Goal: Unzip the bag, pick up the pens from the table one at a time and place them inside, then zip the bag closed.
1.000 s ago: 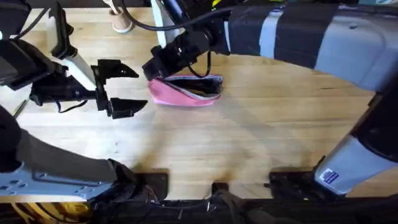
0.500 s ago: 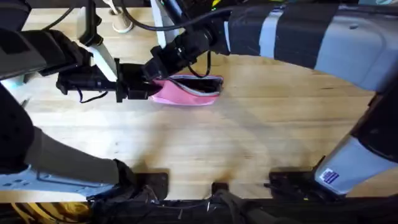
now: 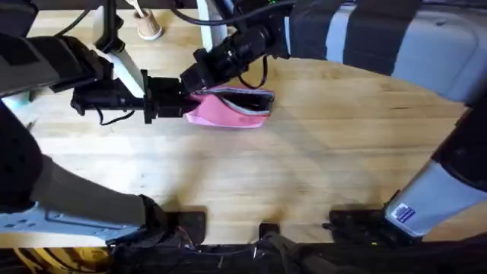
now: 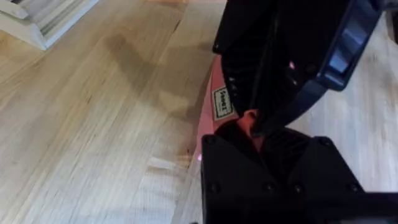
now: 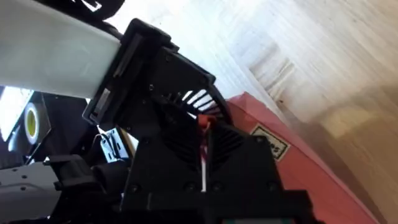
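The pink bag (image 3: 230,113) lies on the table (image 3: 304,175) at the back middle, its top gaping to show a dark inside. My left gripper (image 3: 183,105) is shut on the bag's left end; the left wrist view has pink fabric (image 4: 222,102) pinched at the left gripper (image 4: 255,124). Just above that end, my right gripper (image 3: 192,81) is shut on a small red and white tab that looks like the zipper pull, seen at the right gripper (image 5: 204,134) beside the bag (image 5: 311,180). The pens are out of view.
A small wooden stand (image 3: 148,27) is at the table's back edge. Bare wood stretches in front of and to the right of the bag. Both arms crowd the bag's left end.
The left arm swung in from the left and closed on the bag's left end. The right gripper, staying at that end, has shifted slightly up and to the right.
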`<state>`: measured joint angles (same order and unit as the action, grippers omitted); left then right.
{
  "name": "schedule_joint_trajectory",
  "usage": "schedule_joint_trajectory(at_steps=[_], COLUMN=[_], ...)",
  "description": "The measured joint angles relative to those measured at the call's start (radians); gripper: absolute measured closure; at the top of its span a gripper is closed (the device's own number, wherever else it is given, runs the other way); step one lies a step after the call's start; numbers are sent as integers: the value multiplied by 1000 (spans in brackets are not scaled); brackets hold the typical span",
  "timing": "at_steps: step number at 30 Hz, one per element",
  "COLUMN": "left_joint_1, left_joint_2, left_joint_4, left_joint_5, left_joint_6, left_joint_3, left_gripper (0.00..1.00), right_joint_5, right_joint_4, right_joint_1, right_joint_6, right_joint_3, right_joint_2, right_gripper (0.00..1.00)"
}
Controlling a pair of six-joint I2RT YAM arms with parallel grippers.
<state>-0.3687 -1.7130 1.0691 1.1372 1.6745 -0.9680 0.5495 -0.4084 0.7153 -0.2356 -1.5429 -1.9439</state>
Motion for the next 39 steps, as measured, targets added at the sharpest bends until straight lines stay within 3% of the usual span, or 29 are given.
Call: schedule_joint_trajectory(at_steps=[15, 23, 27, 30, 39], left_joint_1=[40, 46, 9, -6, -6], left_joint_2=[0, 0, -4, -8, -8], left_joint_4=[2, -1, 8, 7, 7], left_joint_5=[114, 147, 11, -46, -80], left_joint_6=[0, 0, 0, 0, 0], left_joint_3=[-1, -3, 6, 7, 7], left_gripper=[959, 958, 959, 959, 959], right_joint_5=[140, 150, 11, -89, -195], right_joint_4=[-121, -153, -169, -183, -213], right_joint_1=[-131, -179, -297, -399, -378], right_joint_6=[-4, -5, 1, 2, 25], right_joint_3=[-11, -11, -17, -27, -28], right_joint_2=[30, 50, 73, 87, 101], right_gripper=[969, 969, 971, 972, 972])
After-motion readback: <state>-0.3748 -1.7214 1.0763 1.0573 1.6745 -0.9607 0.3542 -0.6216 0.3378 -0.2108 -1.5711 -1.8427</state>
